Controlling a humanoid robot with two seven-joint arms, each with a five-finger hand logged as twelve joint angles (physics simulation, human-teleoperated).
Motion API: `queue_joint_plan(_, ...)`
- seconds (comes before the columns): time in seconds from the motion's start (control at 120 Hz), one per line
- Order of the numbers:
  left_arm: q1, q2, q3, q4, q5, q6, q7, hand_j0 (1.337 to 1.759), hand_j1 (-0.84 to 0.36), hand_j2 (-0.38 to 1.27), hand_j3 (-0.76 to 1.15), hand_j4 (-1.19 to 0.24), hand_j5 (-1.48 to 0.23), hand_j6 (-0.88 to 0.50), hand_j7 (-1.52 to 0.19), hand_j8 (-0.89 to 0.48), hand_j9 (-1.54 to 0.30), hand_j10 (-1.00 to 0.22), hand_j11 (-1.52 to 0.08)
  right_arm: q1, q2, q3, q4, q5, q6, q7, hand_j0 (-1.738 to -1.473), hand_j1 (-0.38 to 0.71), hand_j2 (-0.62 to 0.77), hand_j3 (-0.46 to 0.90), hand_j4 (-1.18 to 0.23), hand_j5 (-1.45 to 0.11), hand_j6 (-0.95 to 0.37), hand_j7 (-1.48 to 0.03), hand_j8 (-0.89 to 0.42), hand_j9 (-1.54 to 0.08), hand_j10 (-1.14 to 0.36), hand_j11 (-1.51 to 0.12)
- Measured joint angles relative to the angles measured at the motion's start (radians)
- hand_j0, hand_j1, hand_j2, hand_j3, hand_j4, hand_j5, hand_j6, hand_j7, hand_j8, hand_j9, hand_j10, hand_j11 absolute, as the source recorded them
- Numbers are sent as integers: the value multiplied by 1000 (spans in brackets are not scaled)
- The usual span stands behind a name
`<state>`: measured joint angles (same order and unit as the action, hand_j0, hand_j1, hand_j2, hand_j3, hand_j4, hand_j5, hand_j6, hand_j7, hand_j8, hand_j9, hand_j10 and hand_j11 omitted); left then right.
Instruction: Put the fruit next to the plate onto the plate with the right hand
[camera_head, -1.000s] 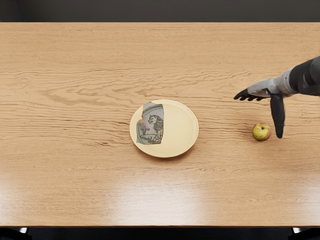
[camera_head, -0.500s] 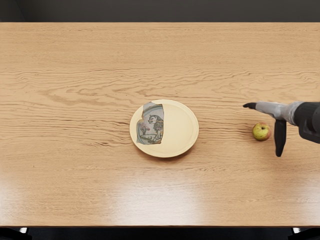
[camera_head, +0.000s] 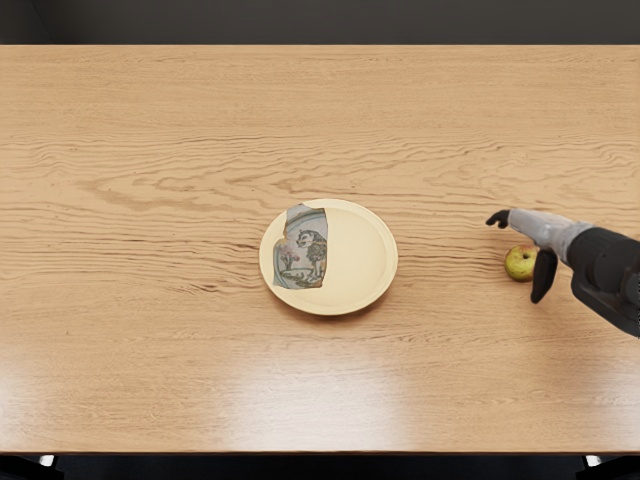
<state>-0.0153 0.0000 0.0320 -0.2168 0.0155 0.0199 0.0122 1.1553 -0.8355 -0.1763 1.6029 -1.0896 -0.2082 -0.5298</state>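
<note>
Yellow-green apple (camera_head: 519, 263) sits on the wooden bench (camera_head: 150, 140), well to the right of the cream plate (camera_head: 366, 262), so it's not on the plate yet. The right hand (camera_head: 535, 232) hovers at the fruit with fingers spread. One dark digit hangs down just beside the apple's right side and another points past its top, and nothing is gripped. I read this as the reach-to-grasp step. The next move calls for closing the fingers round the apple, lifting it clear and carrying it left to the plate.
</note>
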Motion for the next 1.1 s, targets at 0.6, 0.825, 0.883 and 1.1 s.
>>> queue_joint_plan(0.6, 0, 0, 0, 0, 0, 0, 0, 1658, 349, 0, 0, 0, 0, 0, 0, 0, 0, 0, 0, -30, 1, 3, -5, -10, -46, -1, -1658, 106, -72, 0, -386, -497, -388, -496, -387, -497, -386, -497)
queue_joint_plan(0.825, 0, 0, 0, 0, 0, 0, 0, 1658, 349, 0, 0, 0, 0, 0, 0, 0, 0, 0, 0, -34, -5, 5, -4, -10, -47, -1, -1658, 211, -57, 0, -476, -615, -478, -614, -457, -618, -474, -618)
queue_joint_plan(0.883, 0, 0, 0, 0, 0, 0, 0, 1658, 349, 0, 0, 0, 0, 0, 0, 0, 0, 0, 0, -37, -8, 6, -4, -12, -46, -1, -1656, 229, -47, 0, -492, -642, -496, -637, -423, -651, -487, -651)
queue_joint_plan(1.1, 0, 0, 0, 0, 0, 0, 0, 1658, 349, 0, 0, 0, 0, 0, 0, 0, 0, 0, 0, -42, -16, 17, -11, -8, -48, -1, -1655, 256, 105, 0, -574, -744, -511, -743, -416, -753, -569, -753)
